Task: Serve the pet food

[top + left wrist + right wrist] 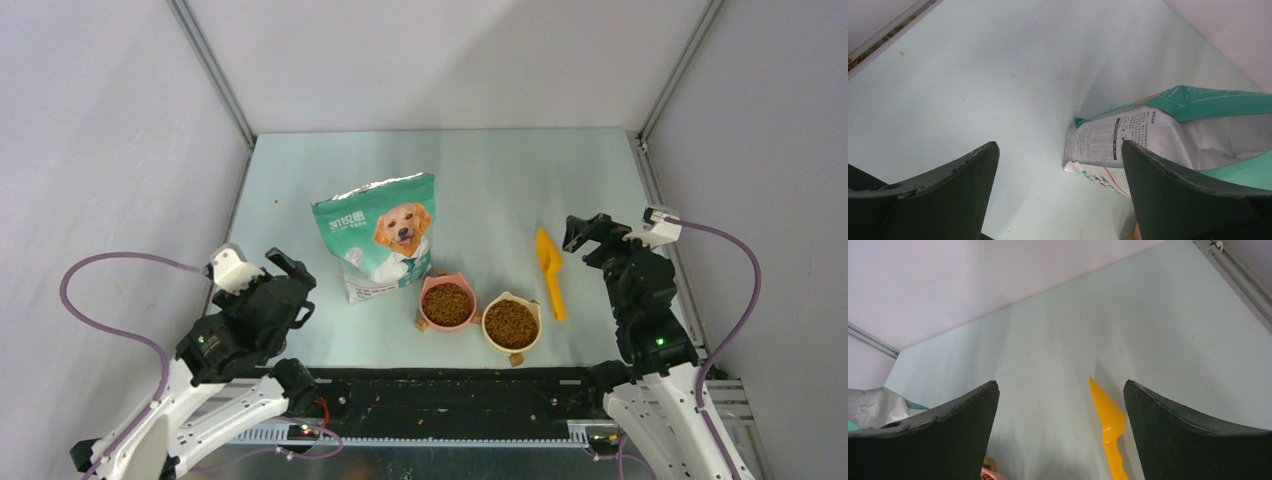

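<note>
Both bowls at near centre, the pink bowl [424,305] and the yellow bowl [486,326], hold pet food [447,304], so serving looks done. The scoop [549,270] lies just right of them, and the bag [380,245] stands to their left. The left gripper [298,290] and right gripper [583,241] gape wide and empty.

Left tool [299,289] and right tool [586,240] hover, jaws wide, empty.
</note>
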Robot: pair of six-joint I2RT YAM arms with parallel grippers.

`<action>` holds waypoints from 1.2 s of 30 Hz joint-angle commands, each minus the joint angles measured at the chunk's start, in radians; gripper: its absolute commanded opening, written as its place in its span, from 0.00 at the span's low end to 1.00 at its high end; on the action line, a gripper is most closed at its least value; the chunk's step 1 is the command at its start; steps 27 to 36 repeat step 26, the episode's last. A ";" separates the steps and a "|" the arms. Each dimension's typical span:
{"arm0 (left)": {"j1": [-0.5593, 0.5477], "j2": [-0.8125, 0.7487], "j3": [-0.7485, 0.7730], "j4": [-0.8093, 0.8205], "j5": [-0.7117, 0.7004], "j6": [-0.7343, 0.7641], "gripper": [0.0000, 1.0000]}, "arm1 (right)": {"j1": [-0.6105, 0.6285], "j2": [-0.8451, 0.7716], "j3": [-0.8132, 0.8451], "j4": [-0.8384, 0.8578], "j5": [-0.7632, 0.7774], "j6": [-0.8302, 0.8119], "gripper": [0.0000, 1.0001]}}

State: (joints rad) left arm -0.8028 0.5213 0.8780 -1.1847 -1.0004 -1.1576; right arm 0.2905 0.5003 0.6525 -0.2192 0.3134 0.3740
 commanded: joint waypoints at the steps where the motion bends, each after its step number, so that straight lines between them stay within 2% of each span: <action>1: -0.003 -0.020 -0.001 0.079 -0.037 0.042 0.99 | 0.000 0.004 0.003 0.026 0.003 0.011 0.99; 9: -0.004 -0.038 0.001 0.103 -0.015 0.079 0.99 | 0.000 0.009 0.004 0.038 0.039 0.056 0.99; 19: -0.004 -0.108 -0.036 0.239 0.064 0.210 0.99 | 0.000 0.006 0.004 0.044 0.021 0.049 0.99; 36: -0.004 -0.098 -0.033 0.245 0.075 0.221 0.99 | 0.001 0.001 0.004 0.050 0.011 0.057 0.99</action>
